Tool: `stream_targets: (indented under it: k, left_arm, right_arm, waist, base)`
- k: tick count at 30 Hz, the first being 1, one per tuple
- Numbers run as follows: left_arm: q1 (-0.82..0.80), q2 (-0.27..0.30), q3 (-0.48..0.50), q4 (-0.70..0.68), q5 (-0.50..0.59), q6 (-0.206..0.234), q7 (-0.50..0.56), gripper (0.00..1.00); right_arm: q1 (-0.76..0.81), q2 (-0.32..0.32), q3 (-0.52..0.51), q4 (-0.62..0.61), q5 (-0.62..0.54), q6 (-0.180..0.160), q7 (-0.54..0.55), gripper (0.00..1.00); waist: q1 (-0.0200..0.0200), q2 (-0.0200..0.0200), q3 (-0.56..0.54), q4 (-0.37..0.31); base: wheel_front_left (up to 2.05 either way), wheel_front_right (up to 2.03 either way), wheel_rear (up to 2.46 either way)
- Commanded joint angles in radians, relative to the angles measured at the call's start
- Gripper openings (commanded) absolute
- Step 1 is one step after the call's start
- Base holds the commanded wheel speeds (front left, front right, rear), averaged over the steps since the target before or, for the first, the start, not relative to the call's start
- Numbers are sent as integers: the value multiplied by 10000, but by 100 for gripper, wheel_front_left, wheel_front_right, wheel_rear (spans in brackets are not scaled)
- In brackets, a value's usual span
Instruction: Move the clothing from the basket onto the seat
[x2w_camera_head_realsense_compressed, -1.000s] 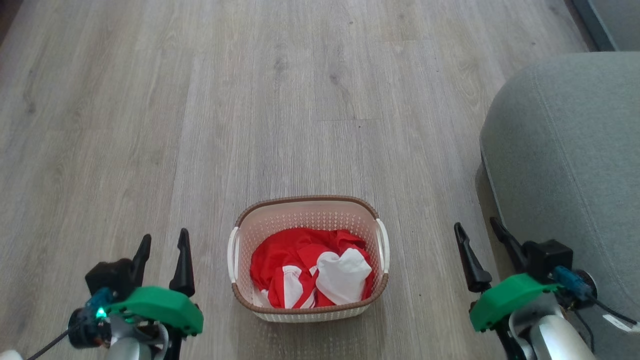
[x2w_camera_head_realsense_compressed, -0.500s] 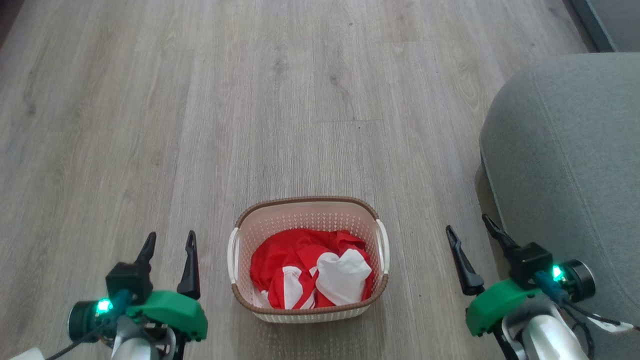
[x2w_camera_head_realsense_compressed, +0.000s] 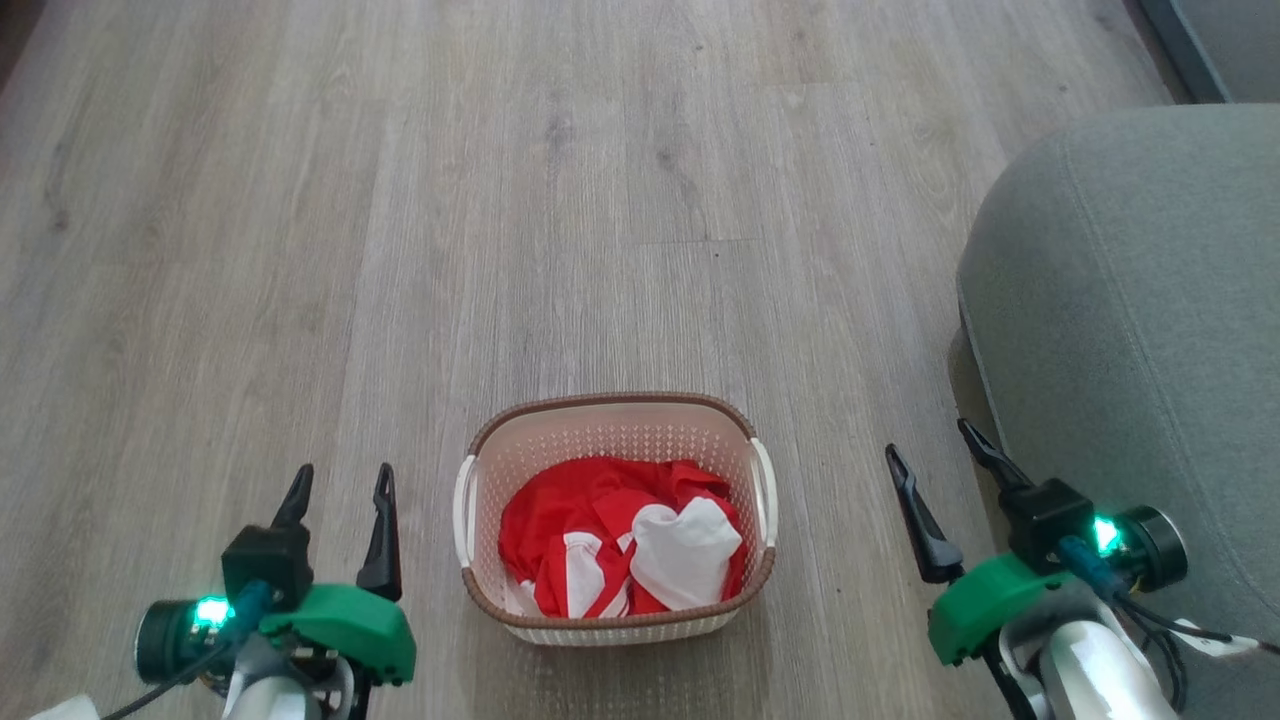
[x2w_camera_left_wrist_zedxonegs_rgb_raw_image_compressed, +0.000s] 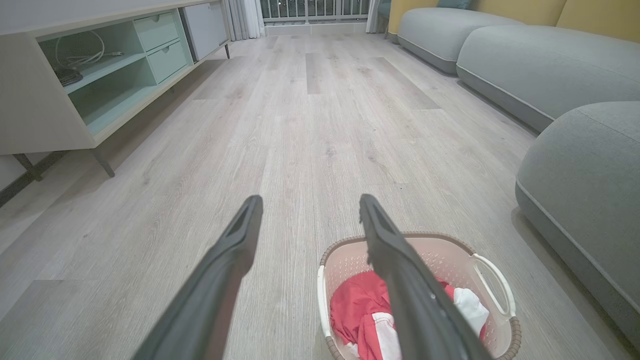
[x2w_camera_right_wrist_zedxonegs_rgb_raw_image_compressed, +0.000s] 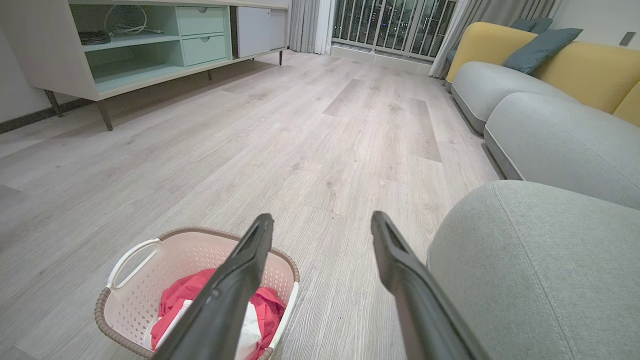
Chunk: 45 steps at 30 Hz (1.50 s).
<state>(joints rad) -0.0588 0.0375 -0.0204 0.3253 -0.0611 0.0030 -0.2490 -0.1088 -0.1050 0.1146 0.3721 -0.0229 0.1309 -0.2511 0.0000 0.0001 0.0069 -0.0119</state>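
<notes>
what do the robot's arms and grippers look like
Both the left gripper and right gripper have two long, dark, tapered fingers on a bright green housing, with a black block, a glowing green light, a blue-plugged cable and a pale silver forearm behind.

floor (x2w_camera_head_realsense_compressed: 600, 200): grey wood planks | cabinet (x2w_camera_right_wrist_zedxonegs_rgb_raw_image_compressed: 205, 47): pale, open shelves | pillow (x2w_camera_right_wrist_zedxonegs_rgb_raw_image_compressed: 542, 47): teal

Domestic living room. Pale wood-plank floor (x2w_camera_right_wrist_zedxonegs_rgb_raw_image_compressed: 310, 140); sectional sofa (x2w_camera_right_wrist_zedxonegs_rgb_raw_image_compressed: 550, 135) with grey-green seats, yellow backrests (x2w_camera_right_wrist_zedxonegs_rgb_raw_image_compressed: 585, 70) and a teal cushion (x2w_camera_right_wrist_zedxonegs_rgb_raw_image_compressed: 540, 47) along the floor's right edge; low cabinet (x2w_camera_right_wrist_zedxonegs_rgb_raw_image_compressed: 200, 47) with drawers and open shelves holding cables along its left edge; curtains (x2w_camera_right_wrist_zedxonegs_rgb_raw_image_compressed: 310, 25) and a railed window (x2w_camera_right_wrist_zedxonegs_rgb_raw_image_compressed: 390, 25) at the far end; a basket (x2w_camera_head_realsense_compressed: 610, 435) of clothing (x2w_camera_head_realsense_compressed: 560, 510) standing on the floor.
</notes>
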Motion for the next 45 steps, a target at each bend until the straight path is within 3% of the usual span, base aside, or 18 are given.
stream_targets:
  k: [1,10,15,20,27,33,40,45]
  left_arm:
    - [-535,128,349,-332,67,-17,-128,100]
    - [-681,128,331,-376,-41,-68,-128,100]
    - [-1245,128,104,-463,-108,-139,-128,100]
    - [-2324,128,-473,-220,20,-406,-128,100]
    - [-4416,172,-1532,1849,541,-950,-128,100]
    - [-6317,336,-2537,3810,1289,-1145,54,100]
    - [-7825,325,-3292,5274,1711,-1246,580,100]
    - [-8420,259,-3554,6400,1401,-1307,1425,100]
  right_arm:
    - [-423,-97,223,-296,-31,-2,-107,100]
    - [-601,-73,104,-454,-50,-2,-107,100]
    - [-1039,-2,-165,-829,-83,-2,-107,100]
    - [-1885,66,-441,-1339,-125,-2,-107,100]
    - [-3252,179,-732,-1951,-123,-2,-107,100]
    - [-4157,275,-972,-2373,-92,-2,-107,100]
    - [-4585,414,-1159,-2580,-24,-2,-107,100]
    - [-4641,489,-1056,-2557,70,-2,-107,100]
  waist:
    - [0,-1,17,-10]
    - [0,-1,500,-168]
    - [0,-1,1583,-320]
    - [0,-1,3366,-518]
    - [0,-1,5700,-1009]
    - [0,-1,7257,-1515]
    - [0,-1,8139,-1870]
    - [0,-1,8431,-2106]
  base:
    - [0,0,0]
    - [0,0,0]
    - [0,0,0]
    - [0,0,0]
    - [0,0,0]
    - [0,0,0]
    - [0,0,0]
    - [0,0,0]
